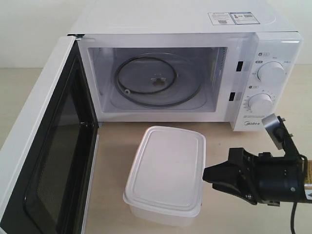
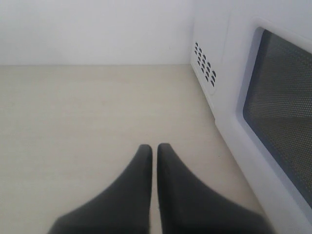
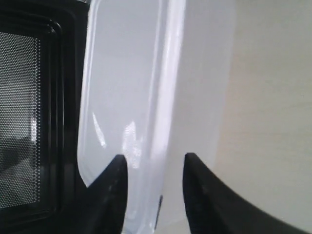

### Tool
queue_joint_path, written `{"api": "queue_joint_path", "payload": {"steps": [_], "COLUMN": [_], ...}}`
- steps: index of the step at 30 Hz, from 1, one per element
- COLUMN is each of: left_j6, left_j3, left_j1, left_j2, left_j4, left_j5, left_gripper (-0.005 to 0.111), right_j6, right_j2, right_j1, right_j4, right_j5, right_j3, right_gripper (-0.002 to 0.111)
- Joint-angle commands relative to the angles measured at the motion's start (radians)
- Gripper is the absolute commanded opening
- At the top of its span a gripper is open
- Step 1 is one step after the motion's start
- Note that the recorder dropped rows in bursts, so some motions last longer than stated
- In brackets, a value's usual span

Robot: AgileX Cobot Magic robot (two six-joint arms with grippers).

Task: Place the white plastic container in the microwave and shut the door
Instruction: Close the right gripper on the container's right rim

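The white plastic container [image 1: 165, 170] sits lidded on the table in front of the microwave [image 1: 170, 24]. The door [image 1: 58, 161] stands wide open at the left, and the glass turntable [image 1: 146, 80] inside is bare. My right gripper [image 1: 210, 176] is at the container's right edge, open. In the right wrist view its jaws [image 3: 155, 163] straddle the container's rim [image 3: 131, 97], with a gap showing on both sides. My left gripper [image 2: 154, 148] is shut on nothing, well above the table beside the door's outer face [image 2: 280, 97]. It does not show in the exterior view.
Pale wooden table [image 1: 229, 146] runs around the container and to the microwave's right. The open door's inner window [image 3: 29, 122] lies just beyond the container from my right gripper. The microwave's vented side [image 2: 204, 61] is ahead of my left gripper.
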Motion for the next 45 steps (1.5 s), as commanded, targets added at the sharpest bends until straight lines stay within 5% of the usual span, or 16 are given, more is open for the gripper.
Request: {"api": "queue_joint_path", "payload": {"steps": [1,12,45], "left_j6": [-0.012,-0.012,-0.012], "left_j3": [0.004,0.004,0.004], "left_j1": [0.003,0.003,0.003], "left_j2": [-0.004,-0.004,-0.004], "left_j4": [0.0,0.0,0.0], "left_j5": [-0.002,-0.002,-0.002], "left_gripper": [0.004,0.004,0.004], "right_j6": [0.068,0.126,0.137], "right_j2": [-0.003,-0.003,0.01], "right_j1": [0.061,0.154,0.186], "right_j4": [0.043,0.074,0.197], "right_j5": [0.059,0.119,0.132], "right_j3": [-0.043,-0.053,-0.053], "right_gripper": [0.037,0.037,0.037]}}
